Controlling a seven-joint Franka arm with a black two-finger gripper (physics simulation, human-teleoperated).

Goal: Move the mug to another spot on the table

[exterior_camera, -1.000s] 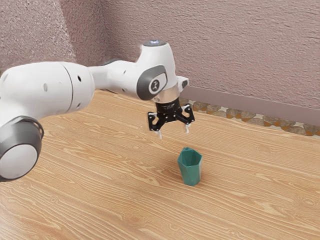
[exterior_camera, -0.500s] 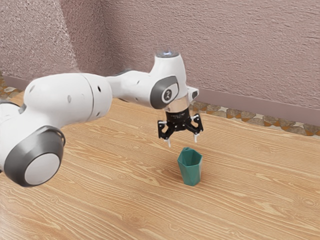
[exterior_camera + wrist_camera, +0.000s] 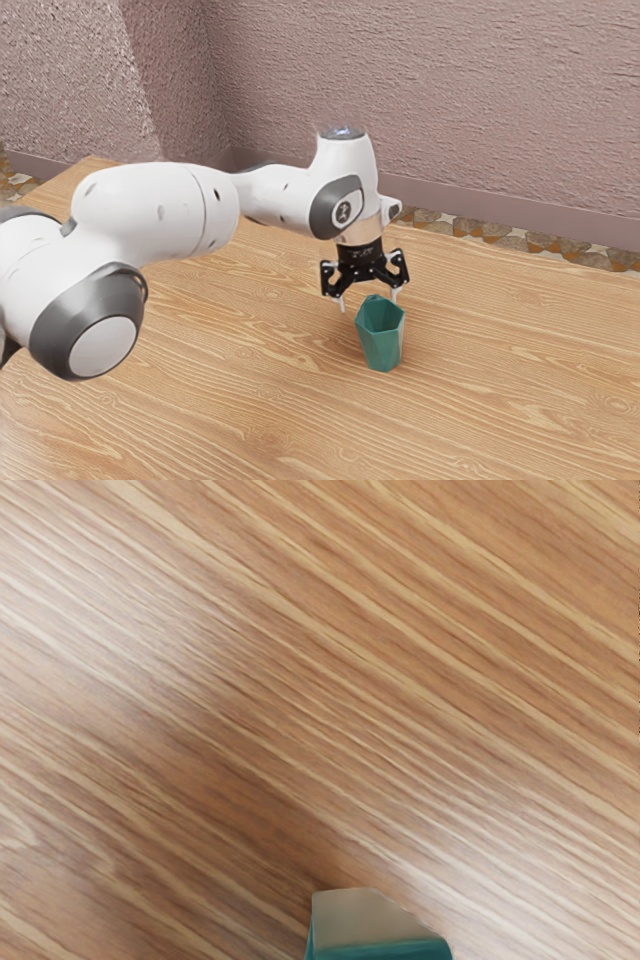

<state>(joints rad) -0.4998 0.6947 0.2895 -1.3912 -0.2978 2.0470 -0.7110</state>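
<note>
The green mug (image 3: 380, 338) stands upright on the wooden counter (image 3: 200, 400), nothing touching it. The hand (image 3: 368, 299) hangs just above its rim, at about eleven o'clock from the mug's middle, fingers (image 3: 343, 301) spread wide and gripping nothing. It points straight down, I'd judge so the fingers can drop astride the rim and pinch one side for the lift

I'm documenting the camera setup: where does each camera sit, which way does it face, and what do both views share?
Exterior view: at the arm's side, facing across the table toward the mug; the white arm and open tool show.
Wrist view: on the hand, facing down at the table, the mug just under it.
Shared: the green mug and the wooden table.
</note>
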